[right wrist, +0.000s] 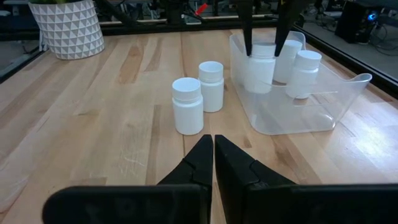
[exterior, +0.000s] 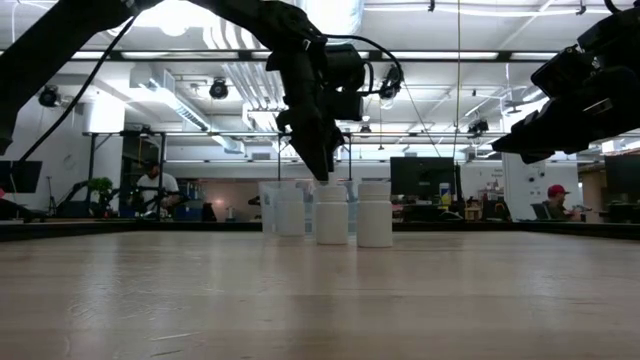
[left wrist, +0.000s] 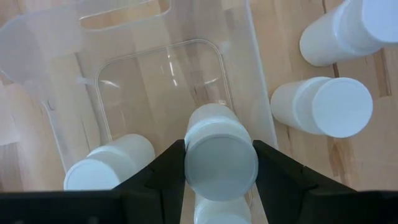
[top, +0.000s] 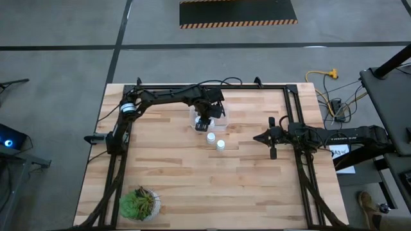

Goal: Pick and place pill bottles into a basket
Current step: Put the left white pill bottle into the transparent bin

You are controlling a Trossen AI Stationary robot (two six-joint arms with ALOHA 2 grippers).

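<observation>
The clear basket (top: pixel 207 115) stands at the far middle of the table. My left gripper (left wrist: pixel 221 163) is above it, pointing down, shut on a white pill bottle (left wrist: pixel 219 155) inside the basket. Two more bottles stand in the basket (right wrist: pixel 305 73) (right wrist: pixel 287 56). Two bottles (top: pixel 210 136) (top: pixel 220 145) stand upright on the table just near of the basket; they also show in the right wrist view (right wrist: pixel 187 104) (right wrist: pixel 211 85). My right gripper (right wrist: pixel 213 149) is shut and empty, over the table's right part (top: pixel 270 138). My left gripper pinches the bottle's round cap (left wrist: pixel 193 163) between its two fingers, one on each side. The fingers (right wrist: pixel 247 34) come from above, pointing down. The bottle stands upright inside the basket; whether its base is on the basket's floor I cannot tell.
A green potted plant (top: pixel 138 204) stands at the near left corner. Black frame rails run along the table's left (top: pixel 115 167) and right (top: pixel 302 167) sides. Bare wood lies between the loose bottles and the near edge.
</observation>
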